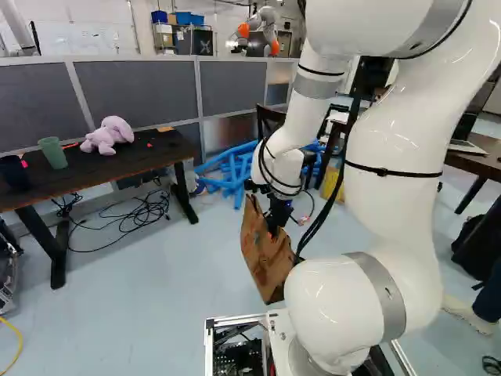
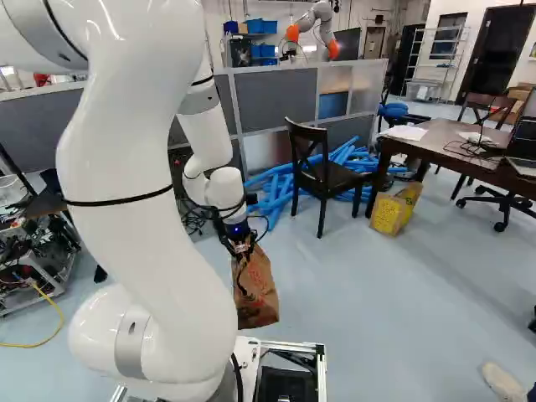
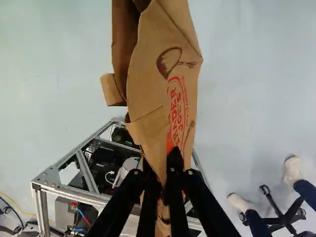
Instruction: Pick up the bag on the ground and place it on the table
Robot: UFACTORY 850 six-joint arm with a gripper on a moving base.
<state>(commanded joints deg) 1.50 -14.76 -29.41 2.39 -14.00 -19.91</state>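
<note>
The paper bag [image 1: 266, 258] is between the gripper's [image 1: 274, 227] two fingers [image 3: 177, 190], which stand nearly together, pinching a gathered fold of its paper from both sides. The rest of the bag spreads out ahead of the fingertips, hanging over the floor [image 1: 156, 313] near the base frame [image 1: 235, 319]. The dark table [image 1: 86, 174] with a plush toy [image 1: 108, 135] and green cup [image 1: 53, 153] stands well apart, at the left of the left base view.

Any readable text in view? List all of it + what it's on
"RADER JOE'S", red, on the brown bag; first letter unclear.
Yellow package: print too small to read.
Whiteboard: faint marks, unreadable.
</note>
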